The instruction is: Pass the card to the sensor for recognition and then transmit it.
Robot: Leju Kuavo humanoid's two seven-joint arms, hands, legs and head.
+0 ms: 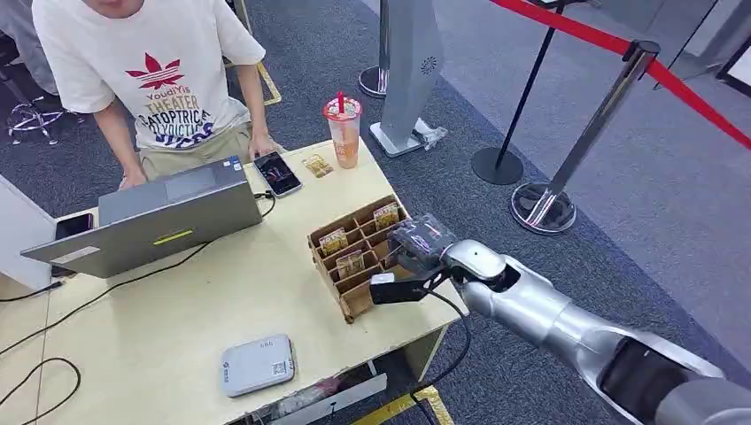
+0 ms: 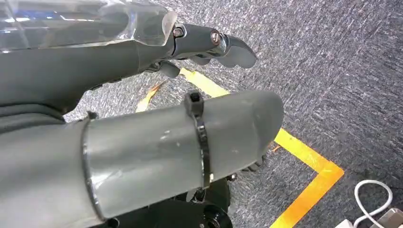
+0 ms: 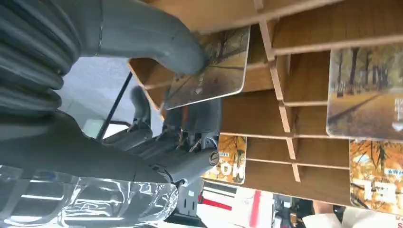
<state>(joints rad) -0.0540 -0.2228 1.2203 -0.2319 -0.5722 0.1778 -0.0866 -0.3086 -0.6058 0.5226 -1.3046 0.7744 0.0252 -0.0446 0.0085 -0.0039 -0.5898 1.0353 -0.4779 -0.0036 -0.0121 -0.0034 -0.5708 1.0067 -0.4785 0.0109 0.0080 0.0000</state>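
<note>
Even indoor light, soft shadows, wrist cams getting glare up close

Head view is looking bright and flat, with the table [image 1: 177, 310] throwing only faint shadows and the picture going a bit soft toward 5 o'clock. In both wrist views the clear plastic cover [image 3: 90, 199] is catching white glare, and in the left one the big grey thumb [image 2: 180, 142] is sitting slightly blurred while the carpet [image 2: 342, 71] is staying sharp.

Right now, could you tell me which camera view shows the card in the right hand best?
The right wrist view: the card is close up, tilted above the wooden rack, pinched between the right hand's thumb and fingers. In the head view that hand covers it at the rack. The left wrist view faces the floor.
</note>
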